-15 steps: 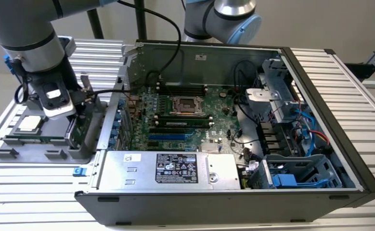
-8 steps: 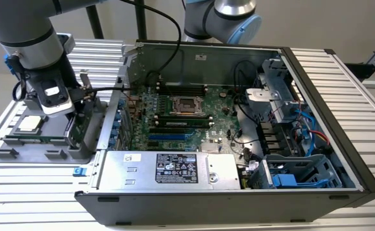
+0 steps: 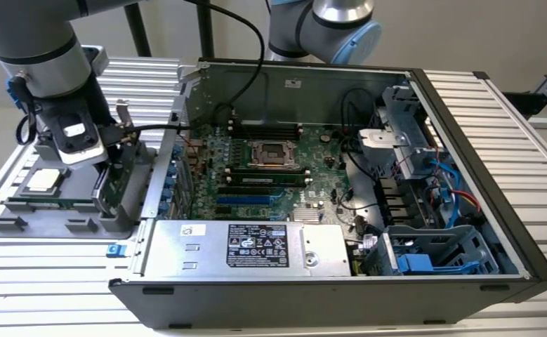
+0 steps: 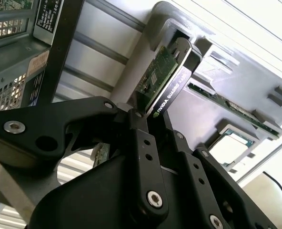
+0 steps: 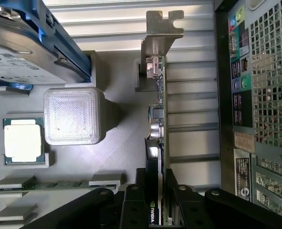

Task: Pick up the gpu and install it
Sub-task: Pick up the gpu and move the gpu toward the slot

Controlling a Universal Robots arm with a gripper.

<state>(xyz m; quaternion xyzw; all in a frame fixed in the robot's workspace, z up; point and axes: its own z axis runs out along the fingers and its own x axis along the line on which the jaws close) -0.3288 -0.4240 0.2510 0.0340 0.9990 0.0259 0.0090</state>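
The gpu (image 3: pixel 104 188) stands on edge in a slot of the grey holder tray (image 3: pixel 29 226), to the exterior view's left of the open computer case. Its green board and black cooler (image 4: pixel 162 78) run between my black fingers (image 4: pixel 141 143). The silver bracket (image 5: pixel 162 31) is at the card's (image 5: pixel 157 119) far end. My gripper (image 3: pixel 107 160) comes down from above, and its jaws press both faces of the card in both wrist views (image 5: pixel 155 210) (image 4: pixel 148 119). The card's lower edge still sits in the holder.
The open case (image 3: pixel 283 84) lies on its side with the motherboard (image 3: pixel 264 168) and blue expansion slot (image 3: pixel 245 199) exposed, the power supply (image 3: pixel 245 246) at the front. The tray also holds a processor chip (image 5: pixel 23 140), a memory stick (image 5: pixel 60 183) and a blue-framed hard drive (image 5: pixel 26 43).
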